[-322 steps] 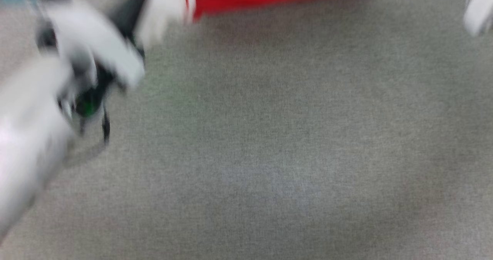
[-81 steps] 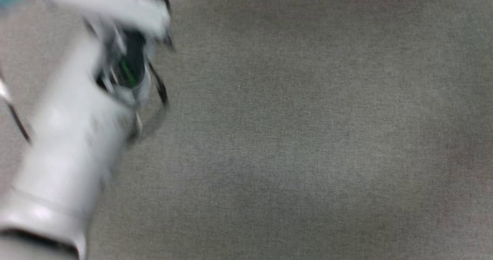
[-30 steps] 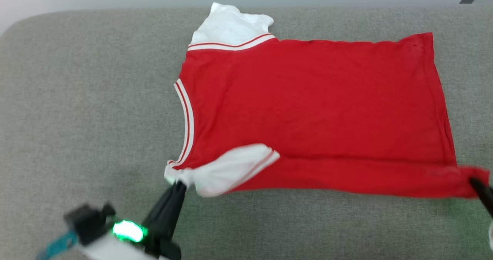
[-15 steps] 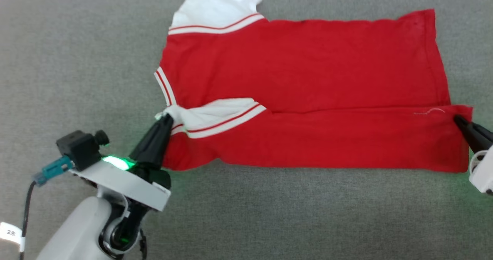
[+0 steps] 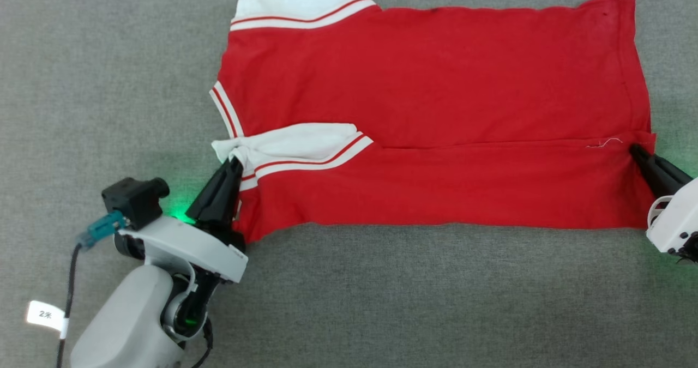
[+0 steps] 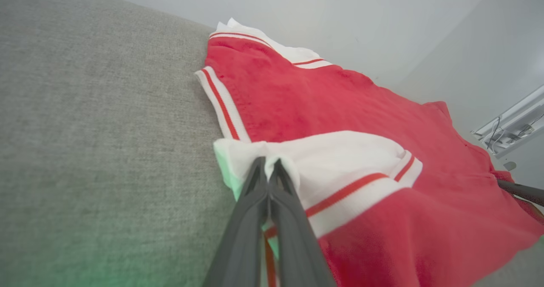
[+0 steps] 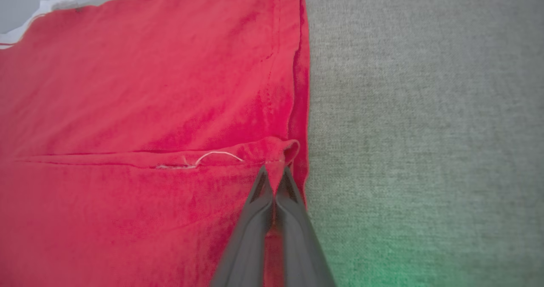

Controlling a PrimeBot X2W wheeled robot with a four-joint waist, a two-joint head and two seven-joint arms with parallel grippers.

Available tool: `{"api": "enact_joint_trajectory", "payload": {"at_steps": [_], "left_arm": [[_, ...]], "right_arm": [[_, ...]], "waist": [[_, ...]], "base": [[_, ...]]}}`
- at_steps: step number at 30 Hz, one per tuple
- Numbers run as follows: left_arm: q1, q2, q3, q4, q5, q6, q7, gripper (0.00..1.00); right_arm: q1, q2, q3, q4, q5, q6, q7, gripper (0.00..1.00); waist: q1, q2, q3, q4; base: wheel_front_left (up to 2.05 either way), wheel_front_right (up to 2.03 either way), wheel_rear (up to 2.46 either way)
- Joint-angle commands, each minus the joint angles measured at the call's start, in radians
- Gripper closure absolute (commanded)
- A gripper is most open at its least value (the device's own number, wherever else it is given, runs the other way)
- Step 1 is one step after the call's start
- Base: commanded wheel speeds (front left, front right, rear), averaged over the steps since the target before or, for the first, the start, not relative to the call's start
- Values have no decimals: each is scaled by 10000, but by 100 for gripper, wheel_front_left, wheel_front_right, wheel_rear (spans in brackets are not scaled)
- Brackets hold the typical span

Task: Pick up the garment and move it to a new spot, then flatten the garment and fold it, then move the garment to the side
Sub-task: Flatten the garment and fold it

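ITEM garment [image 5: 436, 73]: spread on grey upholstery [image 5: 98, 57], near edge folded over | HANDLING: I judge it light, limp, easily creased, so I hold it at the corners | GRIP: left gripper [image 5: 235, 163] clamped on white sleeve corner; right gripper [image 5: 635, 150] clamped on hem corner | VIEWS: left wrist adds pale wall [image 6: 340, 15] beyond; head gives both holds together.

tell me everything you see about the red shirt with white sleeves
The red soft-knit T-shirt with white short sleeves and red-and-white striped trim lies spread on the grey woven surface, neck towards the robot's left. Its near long edge is folded over the body. The left gripper pinches the near sleeve; the right gripper pinches the folded hem corner.
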Motion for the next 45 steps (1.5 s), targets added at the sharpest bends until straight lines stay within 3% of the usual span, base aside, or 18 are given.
{"api": "enact_joint_trajectory", "payload": {"at_steps": [1,2,3,4,5,6,7,11,15,18,23,26,32,39,40,42,45], "left_arm": [[119,2,-37,415,67,31,30,99],[130,-22,-45,534,155,23,32,87],[129,-19,-44,612,248,16,31,67],[138,-14,-5,659,301,3,25,37],[150,-11,51,659,321,-12,24,0],[148,25,92,642,352,-23,22,0],[161,97,131,593,399,-34,20,0],[262,562,144,252,425,-66,135,0],[283,1373,-4,-469,530,117,1176,0],[107,2028,-206,-1233,552,407,2598,0],[-60,2790,-577,-2339,-191,1045,5845,0],[34,3254,-1061,-2772,-524,1168,7660,0],[187,3346,-1364,-2813,-1425,1544,9510,0],[-17,3061,-1309,-2214,-1742,1599,9708,0],[-28,3019,-1309,-2135,-1771,1587,9713,7],[-11,2970,-1390,-1966,-1676,1603,9693,44],[-6,2734,-1404,-1727,-1849,1519,9628,86]], "right_arm": [[26,3,155,224,73,-10,-77,100],[5,-8,215,310,100,-10,-168,100],[-17,-19,263,386,139,-10,-265,96],[-22,-26,302,440,167,-10,-372,75],[-7,-39,351,485,204,-10,-466,54],[27,-39,403,527,245,-10,-537,13],[69,-26,462,567,322,-10,-596,0],[233,-29,524,624,531,-10,-893,0],[439,-11,431,596,753,-10,-1151,0],[575,67,366,482,831,-9,-1214,0],[779,122,324,397,866,-10,-1123,0],[816,179,319,331,862,-9,-1109,0],[868,329,248,98,778,-9,-993,0],[760,430,144,-93,783,-9,-885,0],[781,440,143,-111,772,-9,-870,0],[806,466,158,-158,744,-11,-841,0],[781,431,222,-209,733,-9,-731,0]], "waist": [[0,0,-93,19],[0,0,-159,20],[0,0,-235,19],[0,0,-329,15],[0,0,-430,9],[0,0,-556,1],[0,0,-682,-15],[0,0,-1212,-106],[0,0,-1678,-123],[0,0,-1953,-127],[0,0,-2194,-201],[0,0,-2204,-309],[0,0,-1990,-625],[0,0,-1661,-1048],[0,0,-1629,-1084],[0,0,-1561,-1154],[0,0,-1482,-1202]], "base": [[0,0,0],[0,0,0],[0,0,0],[0,0,0],[0,0,0],[0,0,0],[0,0,0],[0,0,0],[0,0,0],[0,0,0],[0,0,0],[0,0,0],[0,0,0],[0,0,0],[0,0,0],[0,0,0],[0,0,0]]}}
